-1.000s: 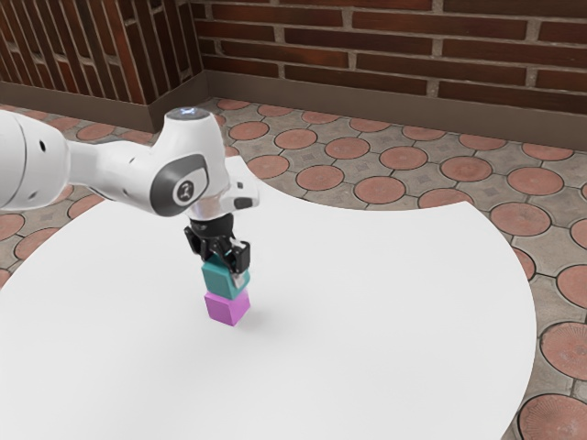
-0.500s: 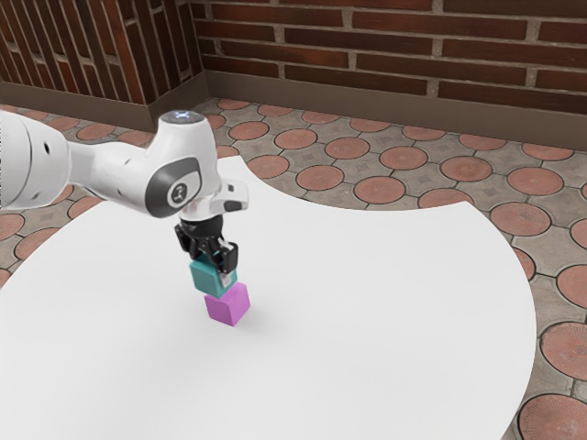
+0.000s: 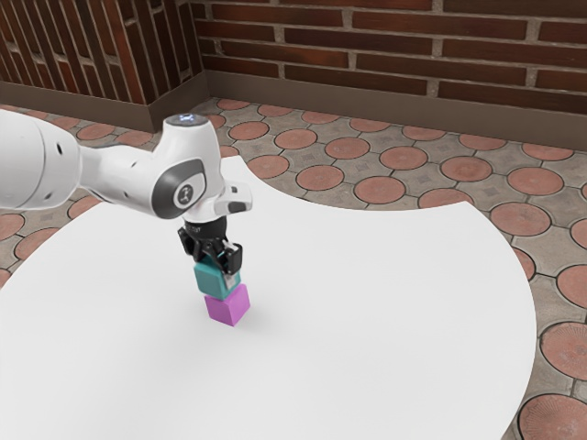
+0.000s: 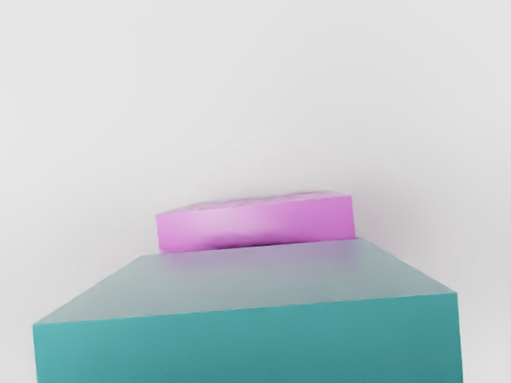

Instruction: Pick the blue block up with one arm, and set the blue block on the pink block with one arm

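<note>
The blue block (image 3: pixel 212 280) is teal-coloured and sits between the fingers of my black gripper (image 3: pixel 216 271), which is shut on it. It hangs over the pink block (image 3: pixel 227 303), shifted toward the exterior view's left so only part of it overlaps the pink top. Whether the two blocks touch I cannot tell. In the wrist view the blue block (image 4: pixel 255 319) lies large under my hand, with the pink block (image 4: pixel 257 222) peeking out beyond its far edge.
Both blocks are near the middle of a round white table (image 3: pixel 385 330). Around it lies a tiled floor (image 3: pixel 440 174), with a brick wall (image 3: pixel 394 46) behind.
My hand with the blue block went left, partly off the pink block, then came back slightly right and down toward it.
</note>
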Tool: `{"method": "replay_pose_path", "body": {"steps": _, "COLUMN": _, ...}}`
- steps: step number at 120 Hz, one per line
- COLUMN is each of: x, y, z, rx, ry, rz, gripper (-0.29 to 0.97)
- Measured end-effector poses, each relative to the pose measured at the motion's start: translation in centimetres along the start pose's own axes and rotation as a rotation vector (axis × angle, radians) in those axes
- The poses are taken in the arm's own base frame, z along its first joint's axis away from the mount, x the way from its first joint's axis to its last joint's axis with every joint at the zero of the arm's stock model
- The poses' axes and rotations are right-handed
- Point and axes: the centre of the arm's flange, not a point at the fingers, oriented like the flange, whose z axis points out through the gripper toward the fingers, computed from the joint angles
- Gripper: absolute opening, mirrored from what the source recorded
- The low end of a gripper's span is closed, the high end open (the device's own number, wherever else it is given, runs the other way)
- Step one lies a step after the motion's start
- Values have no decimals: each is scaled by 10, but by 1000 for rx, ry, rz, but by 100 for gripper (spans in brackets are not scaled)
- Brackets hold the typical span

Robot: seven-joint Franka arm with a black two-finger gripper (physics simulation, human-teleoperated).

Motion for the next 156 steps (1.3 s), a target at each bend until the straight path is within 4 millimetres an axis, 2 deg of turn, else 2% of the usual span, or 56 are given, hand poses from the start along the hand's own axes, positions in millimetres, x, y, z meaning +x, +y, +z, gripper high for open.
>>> {"method": "replay_pose_path", "body": {"steps": 50, "x": 1, "y": 2, "z": 0, "rx": -7, "ry": 1, "rz": -26, "gripper": 35}}
{"method": "replay_pose_path", "body": {"steps": 78, "x": 4, "y": 3, "z": 7, "rx": -3, "ry": -8, "rz": -32, "gripper": 35}}
{"method": "replay_pose_path", "body": {"steps": 115, "x": 5, "y": 4, "z": 4, "rx": -11, "ry": -4, "rz": -26, "gripper": 58}}
{"method": "replay_pose_path", "body": {"steps": 122, "x": 13, "y": 7, "z": -19, "rx": -11, "ry": 33, "rz": -17, "gripper": 61}}
{"method": "replay_pose_path", "body": {"steps": 134, "x": 34, "y": 7, "z": -89, "rx": -9, "ry": 113, "rz": -6, "gripper": 63}}
{"method": "replay_pose_path", "body": {"steps": 143, "x": 36, "y": 6, "z": -132, "rx": -13, "ry": 134, "rz": -1, "gripper": 65}}
{"method": "replay_pose_path", "body": {"steps": 149, "x": 33, "y": 4, "z": -146, "rx": -16, "ry": 120, "rz": 1, "gripper": 65}}
{"method": "replay_pose_path", "body": {"steps": 156, "x": 28, "y": 2, "z": -149, "rx": -19, "ry": 81, "rz": 2, "gripper": 66}}
